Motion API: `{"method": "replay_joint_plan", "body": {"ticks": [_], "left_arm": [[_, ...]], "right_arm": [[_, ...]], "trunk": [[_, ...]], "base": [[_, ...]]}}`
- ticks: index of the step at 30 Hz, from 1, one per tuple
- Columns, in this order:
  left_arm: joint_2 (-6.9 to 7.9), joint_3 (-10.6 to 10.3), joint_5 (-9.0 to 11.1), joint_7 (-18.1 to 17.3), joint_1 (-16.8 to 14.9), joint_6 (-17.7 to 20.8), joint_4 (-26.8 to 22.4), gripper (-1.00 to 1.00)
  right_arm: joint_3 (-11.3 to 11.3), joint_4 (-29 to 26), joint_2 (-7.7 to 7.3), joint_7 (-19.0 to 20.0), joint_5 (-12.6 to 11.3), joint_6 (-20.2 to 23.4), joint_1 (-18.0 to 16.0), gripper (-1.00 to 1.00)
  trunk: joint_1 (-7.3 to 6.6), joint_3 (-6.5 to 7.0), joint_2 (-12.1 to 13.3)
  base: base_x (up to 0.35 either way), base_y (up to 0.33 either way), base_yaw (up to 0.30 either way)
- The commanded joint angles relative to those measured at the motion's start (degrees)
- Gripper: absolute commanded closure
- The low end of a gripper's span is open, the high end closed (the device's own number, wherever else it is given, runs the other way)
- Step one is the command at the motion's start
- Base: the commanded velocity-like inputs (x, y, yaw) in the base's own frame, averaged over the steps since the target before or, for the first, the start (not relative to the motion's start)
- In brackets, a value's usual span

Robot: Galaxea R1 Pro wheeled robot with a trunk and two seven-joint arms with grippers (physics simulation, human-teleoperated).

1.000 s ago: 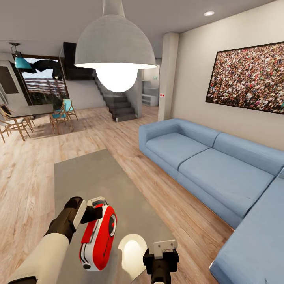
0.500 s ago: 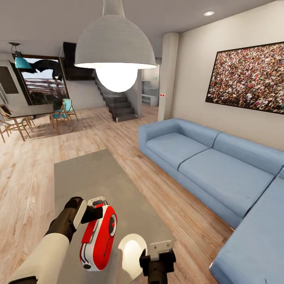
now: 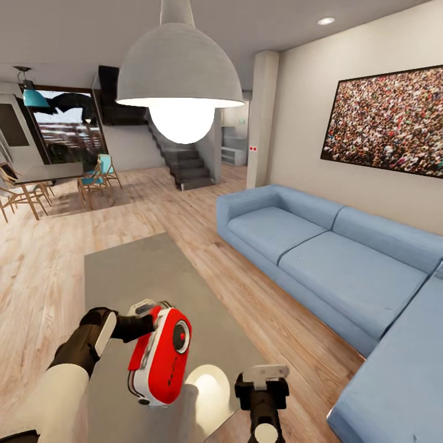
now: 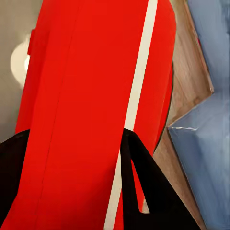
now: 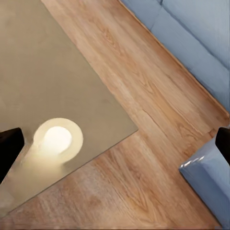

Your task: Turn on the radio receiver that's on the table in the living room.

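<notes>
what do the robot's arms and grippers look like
In the head view, the left arm has a smooth white forearm, a bulbous black wrist and a white band. Its left gripper has black fingers. The right gripper is a black block with a white plate on top. No cables or markings show.

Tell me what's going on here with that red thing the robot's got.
The robot's left gripper is clamped on the red radio receiver, holding it above the grey table in the living room, dial side turned toward the blue sofa. The right gripper hangs open and empty by the table's near corner. Nothing is touching the dial yet.
</notes>
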Motion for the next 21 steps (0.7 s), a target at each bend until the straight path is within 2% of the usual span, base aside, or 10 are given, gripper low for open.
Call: {"method": "replay_joint_plan", "body": {"ticks": [1,4,7,8,10,12,14,15,19,21], "left_arm": [[0.55,0.0,0.86,-2.23,0.01,-0.7,0.05,1.0],[1.31,0.03,0.66,-6.2,0.35,-4.5,0.25,1.0],[1.94,0.0,0.64,-10.59,1.68,-6.71,0.38,1.0],[2.45,-0.03,0.57,-15.05,2.5,-8.62,0.47,1.0],[3.29,-0.07,0.53,-19.2,3.68,-11.27,0.69,1.0],[3.76,-0.19,0.51,-25.91,4.93,-17.74,4.07,1.0],[3.9,-0.26,0.43,-30.85,5.11,-22.33,7.81,1.0],[3.85,-0.34,0.41,-33.32,5.18,-26.85,10.6,1.0],[3.94,-0.45,0.57,-35.34,5.2,-28.57,11.52,1.0],[3.86,-0.48,0.54,-38.41,5.2,-28.88,11.63,1.0]], "right_arm": [[-1.34,0.01,-0.04,2.62,-0.54,0.01,0.0,-1.0],[-4.73,0.02,-0.09,7.66,-1.03,0.12,0.0,-1.0],[-5.92,0.03,-0.11,9.22,-0.98,0.15,0.0,-1.0],[-6.15,0.03,-0.11,9.53,-1.17,0.15,0.0,-1.0],[-6.28,0.07,-0.11,9.66,-1.41,0.16,0.0,-1.0],[-6.32,0.1,-0.11,9.71,-1.6,0.16,0.0,-1.0],[-6.33,0.11,-0.11,9.71,-1.63,0.11,0.0,-1.0],[-6.34,0.08,-0.11,9.7,-1.52,0.1,0.0,-1.0],[-6.58,0.1,-0.11,9.72,-1.61,-0.19,0.0,-1.0],[-7.05,0.11,-0.11,9.75,-1.66,-0.26,0.0,-1.0]], "trunk": [[0.0,0.0,0.0],[0.0,0.0,0.0],[0.0,0.0,0.0],[0.0,0.0,0.0],[0.0,0.0,0.0],[0.0,0.0,0.0],[0.0,0.0,0.0],[0.0,0.0,0.0],[0.0,0.0,0.0],[0.0,0.0,0.0]], "base": [[0.0,0.0,0.0],[0.0,0.0,0.0],[0.0,0.0,0.0],[0.0,0.0,0.0],[0.0,0.0,0.0],[0.0,0.0,0.0],[0.0,0.0,0.0],[0.0,0.0,0.0],[0.0,0.0,0.0],[0.0,0.0,0.0]]}}
